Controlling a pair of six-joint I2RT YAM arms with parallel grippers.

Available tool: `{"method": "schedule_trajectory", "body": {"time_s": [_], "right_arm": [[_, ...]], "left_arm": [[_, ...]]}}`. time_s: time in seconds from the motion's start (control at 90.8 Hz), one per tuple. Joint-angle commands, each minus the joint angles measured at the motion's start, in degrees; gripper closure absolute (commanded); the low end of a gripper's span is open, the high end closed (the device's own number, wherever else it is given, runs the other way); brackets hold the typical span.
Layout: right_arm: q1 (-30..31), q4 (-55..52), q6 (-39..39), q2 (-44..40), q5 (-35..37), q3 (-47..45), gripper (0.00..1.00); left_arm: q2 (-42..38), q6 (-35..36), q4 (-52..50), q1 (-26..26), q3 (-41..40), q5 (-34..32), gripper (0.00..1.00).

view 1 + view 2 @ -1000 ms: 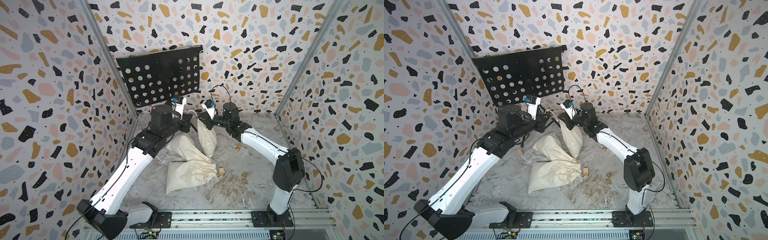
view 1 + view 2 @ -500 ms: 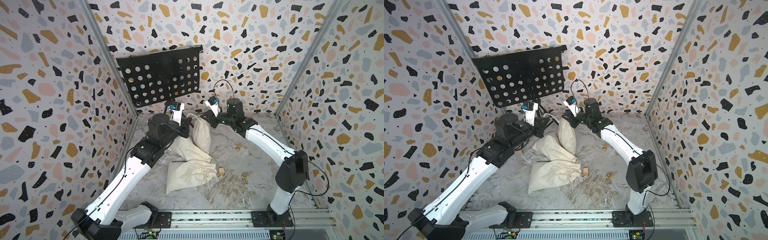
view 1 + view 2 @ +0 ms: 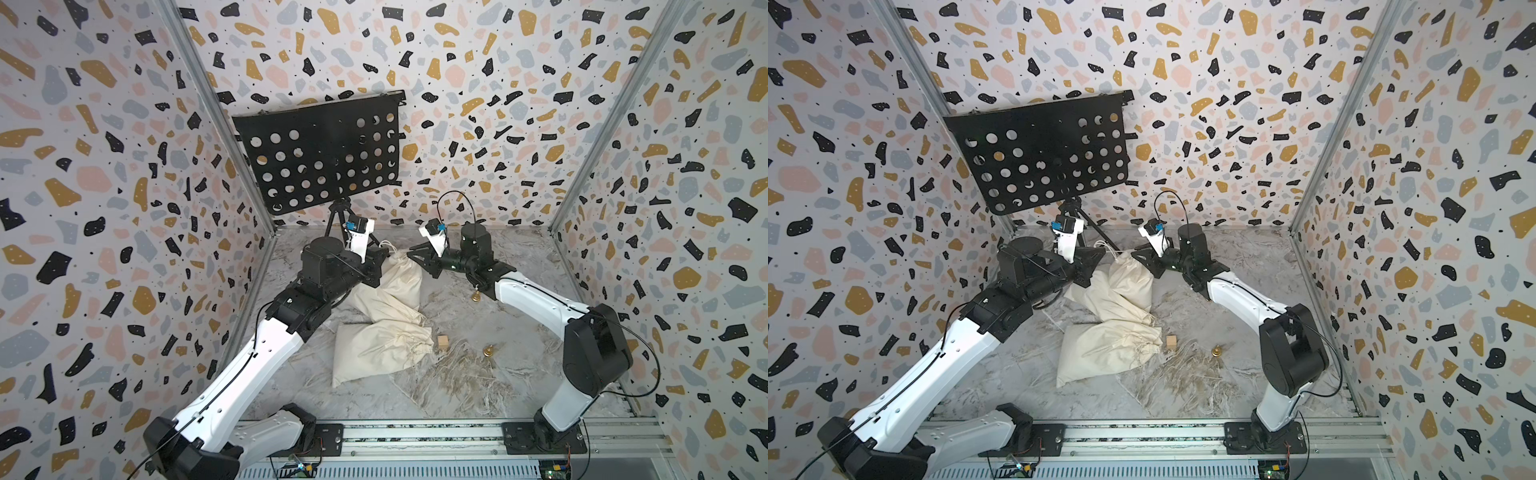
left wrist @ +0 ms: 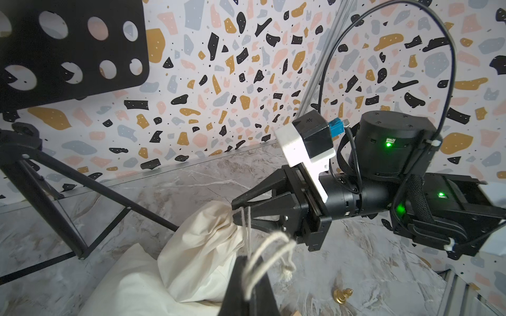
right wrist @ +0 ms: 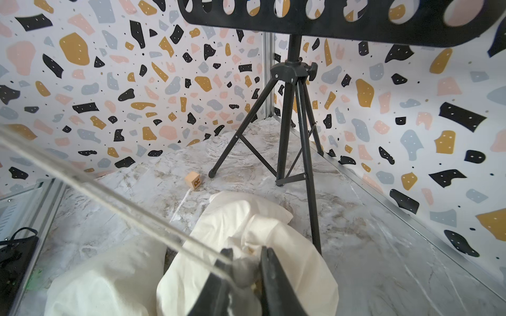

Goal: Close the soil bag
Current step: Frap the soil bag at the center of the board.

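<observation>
The left gripper [image 4: 249, 264] is closed tight on the white drawstring cord [image 4: 286, 272]. The cream cloth soil bag [image 4: 202, 246] has its gathered neck between the narrowly parted fingers of the right gripper [image 5: 245, 260]. Whether they press it, I cannot tell.

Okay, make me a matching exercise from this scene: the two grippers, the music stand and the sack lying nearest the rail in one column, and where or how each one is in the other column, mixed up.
Column one
A. left gripper
B. right gripper
C. music stand
D. front sack

Column two
1. lies flat on the floor
2. at the gathered neck of the upright sack
3. stands on a tripod in the far corner
4. shut on the drawstring

Pairs: A-4, B-2, C-3, D-1
</observation>
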Motion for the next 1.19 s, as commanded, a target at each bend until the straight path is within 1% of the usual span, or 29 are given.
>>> {"method": "schedule_trajectory", "body": {"time_s": [0.0,0.132,0.231,0.396,0.495,0.661,0.804,0.925,1.079,1.178], "right_arm": [[-5.5,-6.6,1.7,-2.0,13.4,-4.4,0.7],[-3.6,-5.0,0.9,-7.0,9.8,-5.8,0.62],[-2.8,-3.4,0.3,-9.7,8.3,-7.0,0.52],[-1.0,0.8,0.6,-9.9,4.8,-8.0,0.36],[1.3,2.7,0.4,-9.0,2.9,-7.7,0.31],[3.9,5.3,1.2,-9.3,-0.1,-6.6,0.28],[4.5,3.1,0.1,-13.3,0.3,-6.8,0.26],[5.9,-0.3,-1.3,-15.3,-2.2,-4.9,0.26],[8.4,-2.7,-1.9,-14.9,-3.2,-1.6,0.26],[9.5,-3.9,-2.1,-12.7,-2.5,1.8,0.29]], "left_arm": [[-7.7,-0.9,14.8,0.9,8.8,2.5,1.0],[-6.4,-2.1,14.3,1.0,8.5,4.9,1.0],[-5.6,-2.8,14.4,0.9,7.4,5.7,1.0],[-4.1,-3.3,14.3,0.9,7.0,6.3,1.0],[-3.6,-3.2,14.3,0.9,6.7,6.5,1.0],[-2.6,-2.8,13.9,0.9,7.3,6.4,1.0],[-1.0,-2.8,13.6,0.9,7.9,6.3,1.0],[-0.4,-2.9,13.5,1.0,7.9,6.2,1.0],[-0.5,-3.3,13.5,1.0,8.3,6.5,1.0],[-0.7,-3.7,13.7,1.0,8.2,6.9,1.0]]}}
